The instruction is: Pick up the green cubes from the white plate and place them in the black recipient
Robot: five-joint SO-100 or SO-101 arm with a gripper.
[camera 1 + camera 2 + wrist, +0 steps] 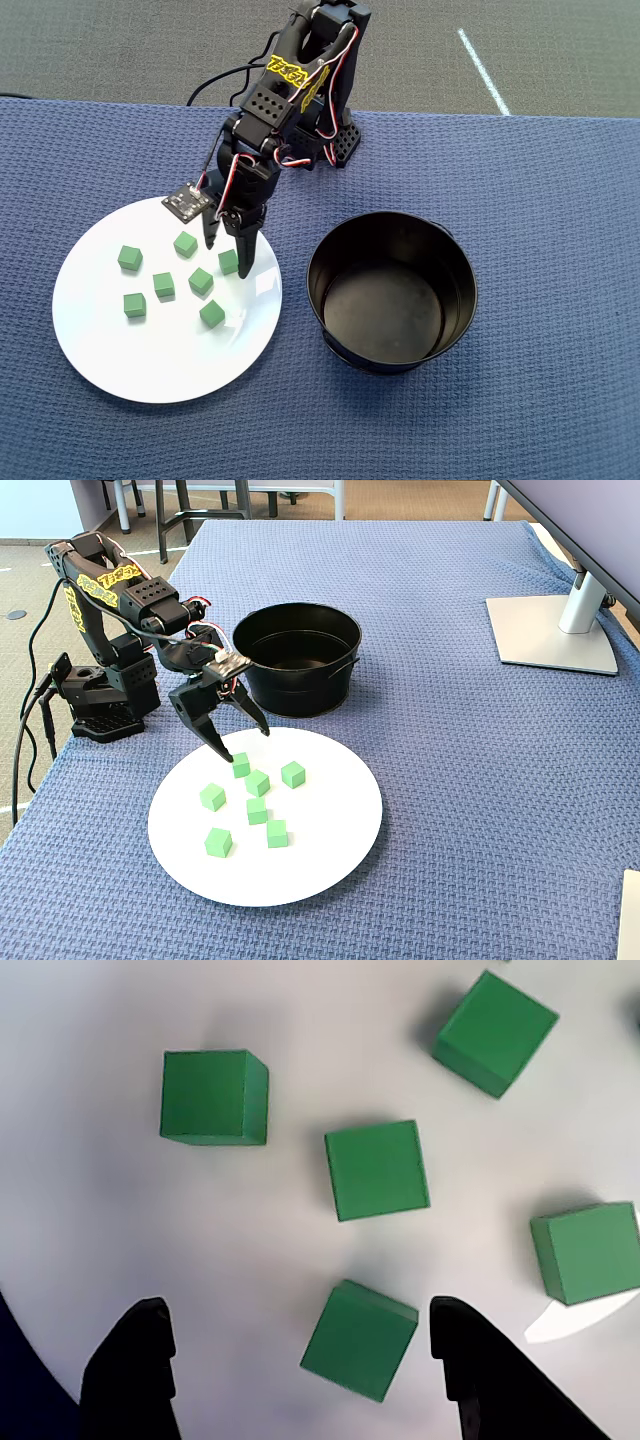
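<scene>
Seven green cubes lie on the white plate [160, 360], several of them showing in the wrist view. My gripper [227, 258] is open and low over the plate's right part. One cube [229, 262] lies between its spread fingers, nearer one finger. In the wrist view this cube [360, 1340] sits between the two black fingertips, close to the right one, with the gripper [298, 1310] touching nothing. In the fixed view the gripper [245, 745] hangs over the cube [241, 765] at the plate's [320, 820] far edge. The black recipient [385, 310] stands empty right of the plate, and behind it in the fixed view [300, 690].
The arm's base [100, 700] stands at the table's left edge on the blue woven cloth [450, 780]. A grey monitor stand [555, 630] sits at the far right. Other cubes [201, 281] lie close to the gripper.
</scene>
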